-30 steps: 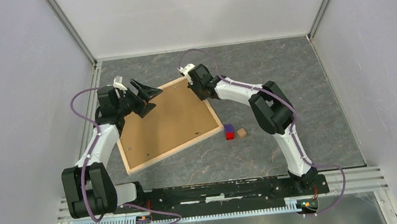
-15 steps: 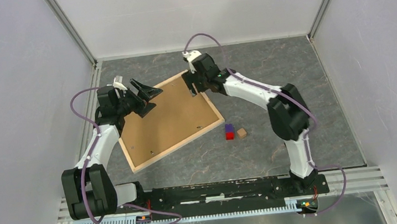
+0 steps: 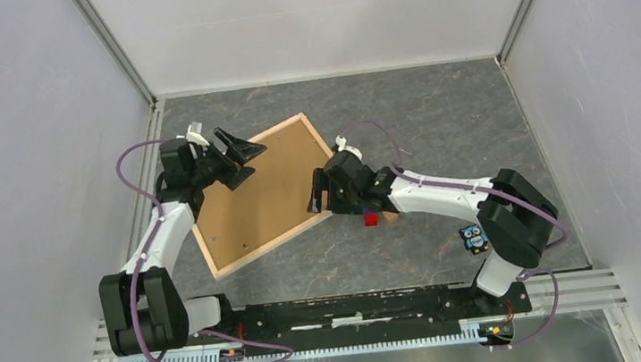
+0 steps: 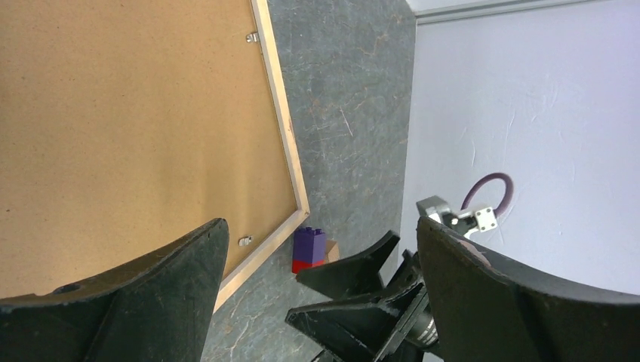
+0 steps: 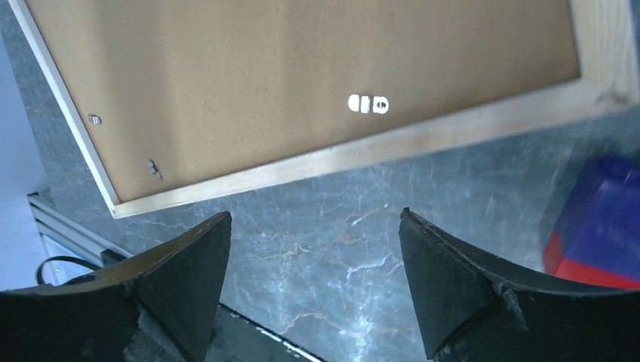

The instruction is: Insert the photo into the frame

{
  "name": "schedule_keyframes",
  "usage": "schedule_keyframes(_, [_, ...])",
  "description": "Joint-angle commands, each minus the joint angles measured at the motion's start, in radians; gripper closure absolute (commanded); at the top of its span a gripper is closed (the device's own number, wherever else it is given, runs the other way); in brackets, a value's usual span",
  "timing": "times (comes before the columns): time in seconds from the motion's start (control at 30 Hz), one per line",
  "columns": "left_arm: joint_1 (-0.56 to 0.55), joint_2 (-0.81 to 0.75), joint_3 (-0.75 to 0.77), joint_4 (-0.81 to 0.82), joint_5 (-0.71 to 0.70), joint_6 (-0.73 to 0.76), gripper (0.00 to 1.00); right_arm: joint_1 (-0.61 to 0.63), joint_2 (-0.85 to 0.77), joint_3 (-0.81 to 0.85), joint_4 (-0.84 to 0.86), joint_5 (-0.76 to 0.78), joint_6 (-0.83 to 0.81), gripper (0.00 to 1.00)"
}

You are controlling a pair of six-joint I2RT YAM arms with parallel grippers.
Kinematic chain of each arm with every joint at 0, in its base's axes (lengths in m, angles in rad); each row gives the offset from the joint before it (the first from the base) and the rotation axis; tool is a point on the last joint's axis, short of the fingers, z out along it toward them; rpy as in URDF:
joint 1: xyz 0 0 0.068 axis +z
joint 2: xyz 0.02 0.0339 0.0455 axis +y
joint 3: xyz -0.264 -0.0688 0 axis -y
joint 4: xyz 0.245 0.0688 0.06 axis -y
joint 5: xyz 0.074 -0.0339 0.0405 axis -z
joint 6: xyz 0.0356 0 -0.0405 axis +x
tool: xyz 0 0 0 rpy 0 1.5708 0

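Observation:
The frame (image 3: 270, 247) lies face down on the grey table, a thin light wooden rim around a plain brown backing board (image 3: 256, 197). The photo is hidden. My left gripper (image 3: 256, 161) hovers open over the frame's far left part, with nothing between its fingers. My right gripper (image 3: 314, 192) stands open over the frame's right corner, also with nothing in it. In the left wrist view the left gripper (image 4: 321, 226) looks past the rim (image 4: 283, 128) at the right gripper. The right gripper (image 5: 315, 217) sits over the board just inside the rim (image 5: 423, 136).
A red and purple block (image 3: 370, 220) and a small tan block (image 3: 390, 216) sit right of the frame, partly under the right arm. Metal turn-clips (image 5: 368, 103) stick out over the backing board. White walls close in the table on three sides.
My right gripper has opened and swung from the frame's far corner down to its right corner. The frame has shifted a little. The left arm has stayed put.

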Motion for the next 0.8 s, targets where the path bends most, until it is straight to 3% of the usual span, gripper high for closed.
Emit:
schedule_keyframes(0.0, [-0.007,-0.044,0.030,0.011,-0.011,0.052,0.00,0.038,-0.034,-0.033,-0.017,0.075,0.220,0.12])
schedule_keyframes(0.23, [-0.010,-0.044,0.039,-0.037,-0.021,0.072,0.00,0.070,0.031,-0.066,0.023,0.106,0.402,0.09])
schedule_keyframes(0.37, [-0.010,-0.053,0.039,-0.037,-0.021,0.072,0.00,0.107,0.067,-0.087,0.061,0.177,0.476,0.14])
schedule_keyframes(0.63, [-0.012,-0.062,0.042,-0.037,-0.018,0.072,0.00,0.127,0.254,0.090,-0.062,0.172,0.491,0.23])
schedule_keyframes(0.77, [-0.011,-0.066,0.042,-0.037,-0.018,0.072,0.00,0.130,0.279,0.094,-0.087,0.190,0.533,0.39])
